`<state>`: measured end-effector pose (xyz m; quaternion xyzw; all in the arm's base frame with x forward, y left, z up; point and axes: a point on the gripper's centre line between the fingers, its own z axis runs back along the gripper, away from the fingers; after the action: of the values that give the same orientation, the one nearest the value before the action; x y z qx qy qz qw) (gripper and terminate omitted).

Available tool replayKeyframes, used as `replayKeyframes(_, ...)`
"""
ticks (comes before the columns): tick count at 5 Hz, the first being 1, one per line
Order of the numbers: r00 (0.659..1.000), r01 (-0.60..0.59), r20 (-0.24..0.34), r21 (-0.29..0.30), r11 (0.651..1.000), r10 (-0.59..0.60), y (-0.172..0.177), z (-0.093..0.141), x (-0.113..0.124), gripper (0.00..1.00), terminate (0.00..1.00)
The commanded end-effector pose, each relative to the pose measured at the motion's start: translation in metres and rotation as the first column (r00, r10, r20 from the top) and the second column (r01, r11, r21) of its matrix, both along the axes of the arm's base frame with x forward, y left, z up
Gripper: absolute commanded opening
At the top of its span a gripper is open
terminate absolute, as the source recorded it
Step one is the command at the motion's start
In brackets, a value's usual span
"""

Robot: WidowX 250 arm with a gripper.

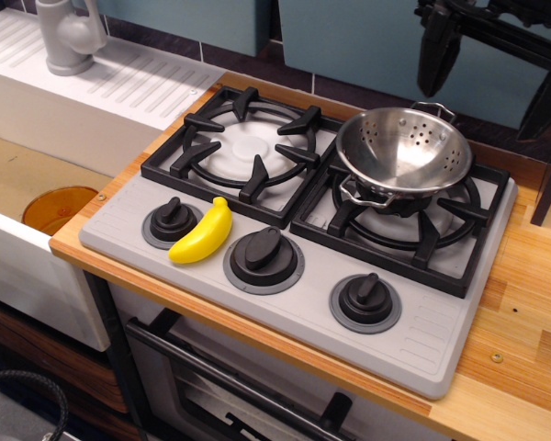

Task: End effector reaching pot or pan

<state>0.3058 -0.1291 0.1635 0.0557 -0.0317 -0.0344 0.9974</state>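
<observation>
The gripper (pixel 491 78) hung at the upper right of the view, high above the surface, on a bulky black arm (pixel 523 18) that ran in from the top right corner. One dark finger (pixel 438 55) pointed downward at the left, the other finger (pixel 544 101) slanted down at the right. A wide gap lay between the two fingers, and nothing sat in it.

1 steel colander (pixel 406 152), 1 banana (pixel 203 233), 3 knobs (pixel 264 254), 2 burner grates (pixel 248 147), 1 orange bowl (pixel 59 208), 1 faucet (pixel 67 35), 1 gripper (pixel 492 69).
</observation>
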Motion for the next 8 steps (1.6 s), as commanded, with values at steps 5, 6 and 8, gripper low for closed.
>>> replayKeyframes(5, 0.994, 0.053, 0.093, 0.015, 0.998, -0.054, 0.053, -0.018, 0.062, 1.0, 0.0)
replayKeyframes(6, 0.991, 0.053, 0.124, 0.015, 0.998, -0.054, 0.062, -0.031, 0.068, 1.0, 0.0)
replayKeyframes(8, 0.983, 0.046, 0.179, 0.019, 0.999, -0.048, 0.066, -0.059, 0.065, 1.0, 0.0)
